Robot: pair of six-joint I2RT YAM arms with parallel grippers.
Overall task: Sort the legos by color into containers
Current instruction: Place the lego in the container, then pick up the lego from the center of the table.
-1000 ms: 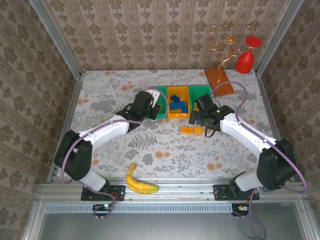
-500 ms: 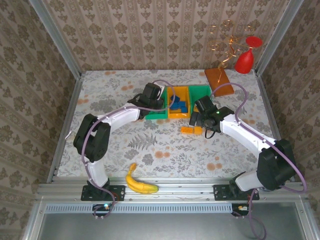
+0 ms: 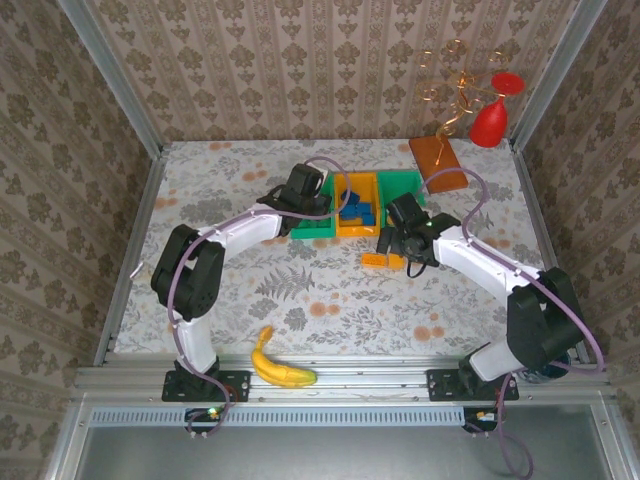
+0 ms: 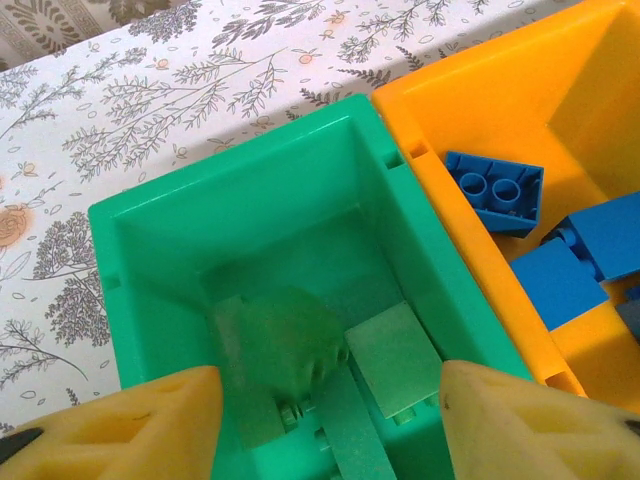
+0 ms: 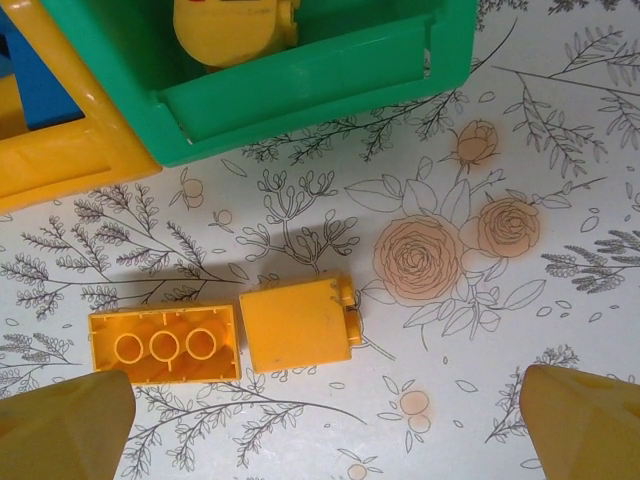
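Wrist views: left claw [image 4: 325,425] stands parted over the green bin [image 4: 150,240] so a loose green brick [image 4: 285,345] falls in; right claw [image 5: 320,425] gapes empty above orange bricks [image 5: 295,325].

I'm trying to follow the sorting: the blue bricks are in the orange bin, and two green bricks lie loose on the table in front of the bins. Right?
Not quite. The two loose bricks on the table are orange, not green, as the right wrist view shows. The blue bricks are indeed in the orange bin.
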